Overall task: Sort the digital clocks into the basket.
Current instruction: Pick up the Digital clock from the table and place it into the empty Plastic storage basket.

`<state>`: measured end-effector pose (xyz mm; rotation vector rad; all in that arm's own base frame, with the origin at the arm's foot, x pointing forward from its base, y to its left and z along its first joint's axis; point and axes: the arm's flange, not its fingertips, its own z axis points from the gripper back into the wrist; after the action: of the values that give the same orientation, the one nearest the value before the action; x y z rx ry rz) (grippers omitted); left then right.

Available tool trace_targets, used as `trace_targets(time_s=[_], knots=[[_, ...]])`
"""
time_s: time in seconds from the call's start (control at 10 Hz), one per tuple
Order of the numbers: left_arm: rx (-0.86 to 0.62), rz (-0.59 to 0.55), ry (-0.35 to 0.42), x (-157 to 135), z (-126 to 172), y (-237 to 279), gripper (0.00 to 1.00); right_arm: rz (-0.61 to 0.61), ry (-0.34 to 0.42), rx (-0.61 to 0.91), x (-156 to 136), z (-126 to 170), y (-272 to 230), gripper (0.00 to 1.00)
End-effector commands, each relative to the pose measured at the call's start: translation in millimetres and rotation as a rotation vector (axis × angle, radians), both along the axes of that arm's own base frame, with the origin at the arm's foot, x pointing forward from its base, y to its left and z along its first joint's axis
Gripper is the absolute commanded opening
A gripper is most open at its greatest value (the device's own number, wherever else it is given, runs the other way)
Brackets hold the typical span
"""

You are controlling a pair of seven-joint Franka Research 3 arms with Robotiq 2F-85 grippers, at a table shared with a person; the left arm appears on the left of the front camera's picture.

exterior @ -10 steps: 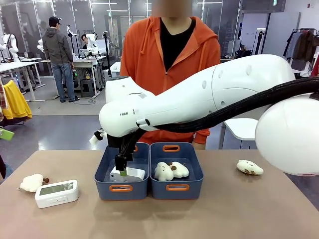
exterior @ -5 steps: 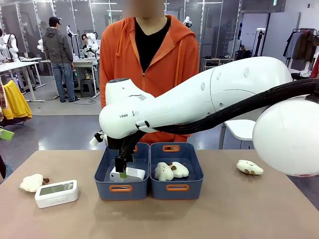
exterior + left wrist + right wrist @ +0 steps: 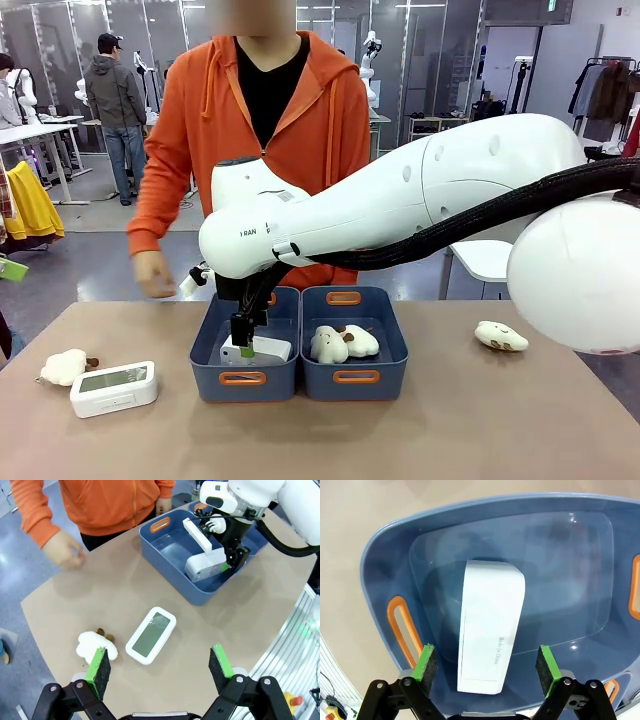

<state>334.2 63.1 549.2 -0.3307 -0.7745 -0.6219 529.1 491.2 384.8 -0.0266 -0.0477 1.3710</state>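
**A:** Where do your clocks stand?

**B:** One digital clock [image 3: 490, 645] lies back upward on the floor of the basket [image 3: 380, 550], the left-hand tub at the centre of the front view. Your right tool [image 3: 485, 661] hangs over it with its jaws wide. The green pads sit either side of the casing and clear of it, so nothing is held.

**A:** And the other one?

**B:** The second clock [image 3: 113, 388] sits face up on the bench [image 3: 450, 430], at the lower left of the front view, just beside a cream plush toy [image 3: 63, 366]. Your left tool [image 3: 160, 662] hovers above it, jaws wide too and empty.

**A:** So which step am I on?

**B:** I'd say halfway: one clock is in and one is left. Lift the right tool straight up past the rim first. Then bring the left tool down across the second clock's narrow side and carry it to the same basket.

**A:** What's in the tubs?

**B:** The basket has just the one clock. The twin tub [image 3: 385, 385] touching its right side holds two plush toys [image 3: 340, 343]. Mind the person's hand [image 3: 155, 272] near the basket's far left corner.
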Motion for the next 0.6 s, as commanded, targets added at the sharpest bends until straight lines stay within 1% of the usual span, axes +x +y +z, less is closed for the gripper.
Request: trace_targets(time_s=[0.0, 0.1, 0.2, 0.4, 0.5], knots=[[-0.004, -0.010, -0.003, 1.3, 0.6, 0.6, 1.00, 0.000, 0.000, 0.000, 0.0, 0.0, 0.0, 1.00], [-0.004, -0.010, -0.003, 1.3, 0.6, 0.6, 1.00, 0.056, 0.004, 0.080, -14.0, 32.7, -33.7, 1.00], [-0.004, -0.010, -0.003, 1.3, 0.6, 0.6, 1.00, 0.119, 0.031, 0.072, -28.1, 57.2, -64.6, 1.00], [-0.004, -0.010, -0.003, 1.3, 0.6, 0.6, 1.00, 0.101, 0.016, 0.204, -46.4, 98.0, -129.8, 1.00], [-0.004, -0.010, -0.003, 1.3, 0.6, 0.6, 1.00, 0.086, 0.022, 0.260, -51.8, 107.1, -154.0, 1.00]])
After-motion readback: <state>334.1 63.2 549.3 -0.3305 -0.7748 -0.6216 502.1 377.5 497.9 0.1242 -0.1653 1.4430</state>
